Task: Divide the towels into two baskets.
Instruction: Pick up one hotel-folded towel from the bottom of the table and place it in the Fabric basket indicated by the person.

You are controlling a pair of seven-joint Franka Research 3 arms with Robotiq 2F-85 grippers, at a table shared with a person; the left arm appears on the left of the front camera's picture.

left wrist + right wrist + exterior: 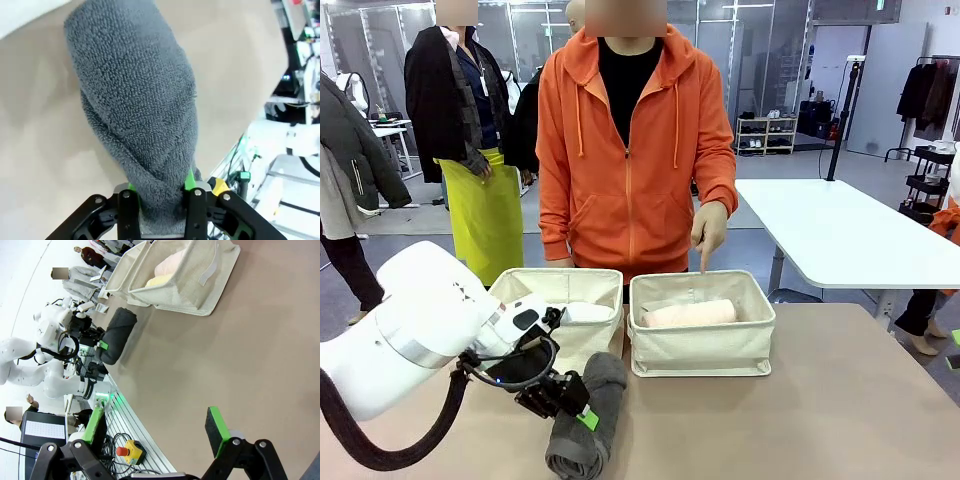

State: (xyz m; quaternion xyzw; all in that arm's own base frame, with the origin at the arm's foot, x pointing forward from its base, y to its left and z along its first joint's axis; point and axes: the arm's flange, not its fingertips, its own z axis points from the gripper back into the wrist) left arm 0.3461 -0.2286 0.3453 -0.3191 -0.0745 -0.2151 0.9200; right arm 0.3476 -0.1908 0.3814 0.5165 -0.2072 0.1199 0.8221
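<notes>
While the left pincer (563,400) pinches the grey towel (588,415) mid-roll on the surface just before the left basket (560,300), the soft terry will likely sag, so a central grip suits. Right pincer (157,432) gapes wide, empty.

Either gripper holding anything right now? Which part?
Left gripper is shut on the dark grey towel, pinching the roll near the middle. Right gripper is open, holding nothing.
</notes>
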